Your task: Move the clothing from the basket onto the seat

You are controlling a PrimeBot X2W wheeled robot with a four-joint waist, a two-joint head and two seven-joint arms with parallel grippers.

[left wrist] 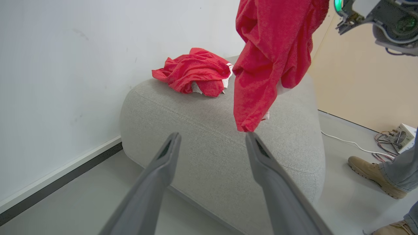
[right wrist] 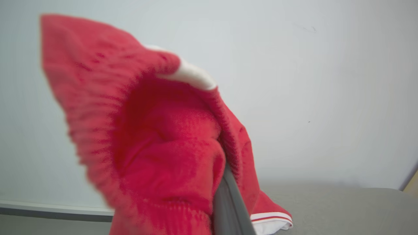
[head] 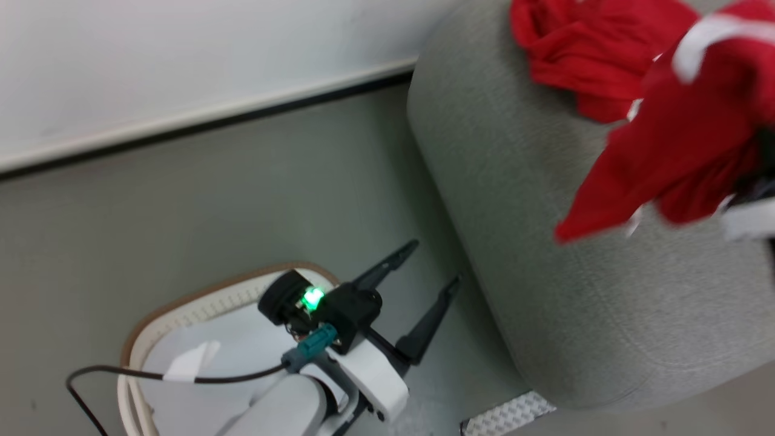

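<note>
— Where do we stand with the clothing?

— One crumpled garment (left wrist: 192,73) lies on the seat (left wrist: 202,111), toward the end by the wall. Our right gripper (right wrist: 225,186) has the hanging garment (left wrist: 271,58) up in the air over the seat. The cloth dangles in a long fold, and its low tip comes close to the cushion. We cannot tell whether it touches.

— And the jaws?

— On the right we judge them clenched on the hanging garment, since it hangs from them. The right wrist view shows one finger with red cloth wrapped round it. Our left gripper (head: 435,261) has its jaws released and empty, just past the basket (head: 181,309) and pointing toward the seat.

— What can go wrong from here?

— Two things, we think. The cloth folds round that finger, so when we let go it may cling and come away with the arm instead of dropping. The seat's edges are also rounded. If we release with most of the weight over the near edge, the garment could slide off to the floor.

— Is the basket done?

— We see a white sheet (head: 175,406) in it. Our left arm covers part of the inside, so we cannot say whether it is emptied.
</note>
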